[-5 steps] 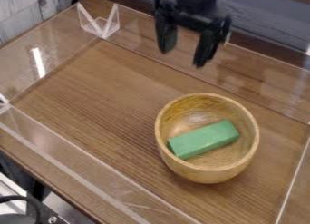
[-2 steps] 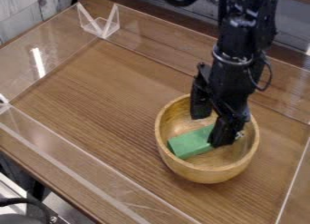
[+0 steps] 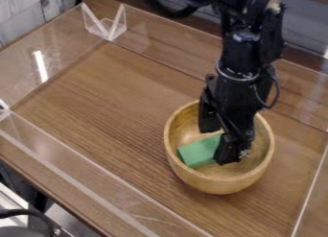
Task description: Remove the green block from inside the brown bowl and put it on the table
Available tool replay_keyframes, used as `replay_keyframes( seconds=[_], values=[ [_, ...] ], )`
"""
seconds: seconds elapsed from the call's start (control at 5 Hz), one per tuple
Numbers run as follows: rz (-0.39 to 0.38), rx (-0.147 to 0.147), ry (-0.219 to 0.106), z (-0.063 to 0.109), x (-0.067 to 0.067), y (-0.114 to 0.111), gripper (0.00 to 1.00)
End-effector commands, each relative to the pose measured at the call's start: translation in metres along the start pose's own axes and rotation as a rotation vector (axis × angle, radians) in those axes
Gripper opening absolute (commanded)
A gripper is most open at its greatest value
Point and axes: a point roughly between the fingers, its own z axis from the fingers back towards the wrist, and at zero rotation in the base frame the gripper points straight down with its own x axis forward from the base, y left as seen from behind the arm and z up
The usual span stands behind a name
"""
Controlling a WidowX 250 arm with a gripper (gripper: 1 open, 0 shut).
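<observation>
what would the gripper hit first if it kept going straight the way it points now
Most likely the green block in the brown bowl, though depth between it and the fingers is hard to judge.

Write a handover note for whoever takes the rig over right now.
Gripper: open, down in the bowl around the green block, no grip evident yet.
Green block: inside the brown bowl, partly hidden by the gripper.
Bowl: on the table.
Done: gripper brought to the block.
Left: close on the block, lift it out, set it on the table, let go.
</observation>
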Motion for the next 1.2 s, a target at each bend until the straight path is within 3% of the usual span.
replay_keyframes(
  seconds=[0.0,0.6,0.8,1.0],
  values=[
    [-0.026,0.046,-0.082,0.012,0.002,0.0,1.0],
    [-0.074,0.076,-0.134,0.003,0.0,-0.004,1.0],
    [-0.076,0.074,-0.14,-0.002,0.0,-0.004,0.0],
    [-0.074,0.065,-0.143,-0.005,0.0,-0.004,0.0]
  ],
)
